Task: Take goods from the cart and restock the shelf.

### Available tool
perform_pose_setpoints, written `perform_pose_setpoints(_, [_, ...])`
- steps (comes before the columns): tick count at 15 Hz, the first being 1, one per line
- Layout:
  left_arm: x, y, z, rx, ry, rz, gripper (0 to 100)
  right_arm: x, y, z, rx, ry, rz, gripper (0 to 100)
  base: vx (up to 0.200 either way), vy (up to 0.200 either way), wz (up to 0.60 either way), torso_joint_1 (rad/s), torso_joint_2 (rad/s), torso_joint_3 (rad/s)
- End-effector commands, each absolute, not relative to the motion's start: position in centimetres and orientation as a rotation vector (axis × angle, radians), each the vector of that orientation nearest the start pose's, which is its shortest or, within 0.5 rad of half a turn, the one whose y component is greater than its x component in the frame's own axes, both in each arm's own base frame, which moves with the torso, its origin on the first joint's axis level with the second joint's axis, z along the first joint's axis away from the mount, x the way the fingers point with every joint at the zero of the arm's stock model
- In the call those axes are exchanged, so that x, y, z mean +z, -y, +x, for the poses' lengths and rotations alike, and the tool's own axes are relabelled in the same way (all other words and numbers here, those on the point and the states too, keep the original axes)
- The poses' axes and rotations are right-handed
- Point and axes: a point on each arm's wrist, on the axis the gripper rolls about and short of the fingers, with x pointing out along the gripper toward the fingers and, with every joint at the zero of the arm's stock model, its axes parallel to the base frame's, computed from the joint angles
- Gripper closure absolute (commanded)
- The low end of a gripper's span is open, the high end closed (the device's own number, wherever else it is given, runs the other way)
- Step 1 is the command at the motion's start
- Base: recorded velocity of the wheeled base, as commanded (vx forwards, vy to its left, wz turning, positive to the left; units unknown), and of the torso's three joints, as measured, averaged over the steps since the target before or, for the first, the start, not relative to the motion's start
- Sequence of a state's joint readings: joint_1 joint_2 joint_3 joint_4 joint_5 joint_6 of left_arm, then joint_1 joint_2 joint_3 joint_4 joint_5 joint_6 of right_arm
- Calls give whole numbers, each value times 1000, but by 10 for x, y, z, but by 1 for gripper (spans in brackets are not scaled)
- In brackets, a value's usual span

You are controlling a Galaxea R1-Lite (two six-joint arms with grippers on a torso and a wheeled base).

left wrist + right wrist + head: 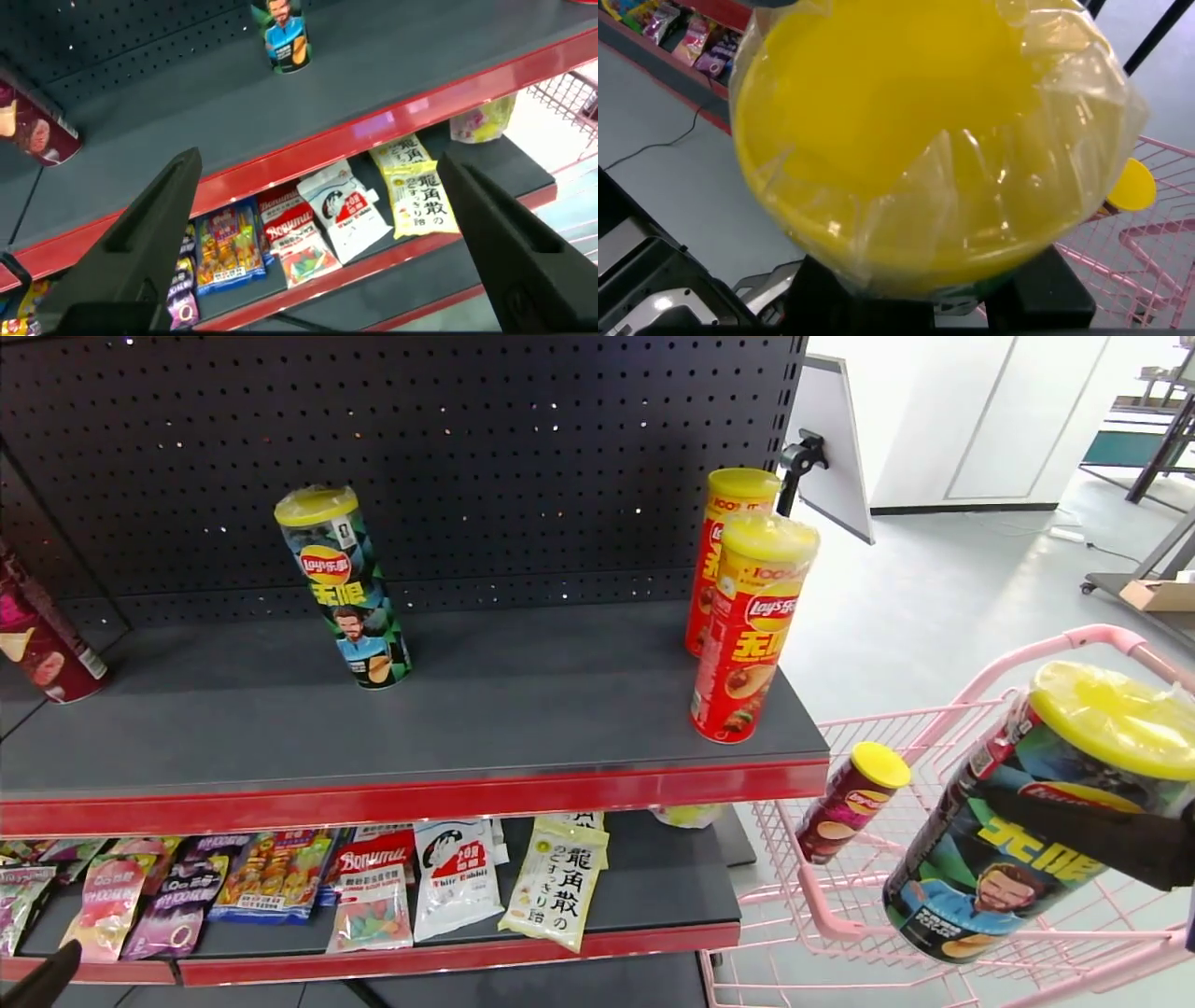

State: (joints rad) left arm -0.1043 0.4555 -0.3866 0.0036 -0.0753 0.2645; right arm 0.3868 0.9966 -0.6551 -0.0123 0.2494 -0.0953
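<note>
We are clamping right end effector (1111,835) around green chip can (971,882) mid-body, above cart (934,728), for steady carry to shelf (523,709). Left end effector (318,159) hanging apart, empty, clear.

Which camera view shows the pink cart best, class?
The head view: the pink cart shows its handle, wire basket and a maroon can inside. The left wrist view catches a corner of its mesh; the right wrist view, some wire behind the yellow lid of the held can.
</note>
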Motion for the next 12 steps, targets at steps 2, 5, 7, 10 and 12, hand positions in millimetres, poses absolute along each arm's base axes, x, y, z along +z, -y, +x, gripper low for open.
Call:
perform_pose_setpoints(2, [190, 3, 12, -187, -44, 264, 0, 233, -53, 109, 694, -293, -111, 100, 0, 0, 0, 0, 0, 0])
perform_pose_setpoints(5, [190, 3, 12, -189, -42, 266, 0, 228, -50, 103, 697, -287, -124, 100, 0, 0, 0, 0, 0, 0])
perform_pose_setpoints(7, [190, 3, 11, -188, -40, 266, 0, 217, -49, 99, 705, -253, -177, 100, 0, 0, 0, 0, 0, 0])
perform_pose_setpoints(10, [190, 3, 11, -188, -39, 266, 0, 211, -50, 103, 702, -209, -245, 100, 0, 0, 0, 0, 0, 0])
perform_pose_setpoints(12, [190, 3, 11, -188, -37, 266, 0, 212, -50, 107, 687, -215, -246, 100, 0, 0, 600, 2, 2, 2])
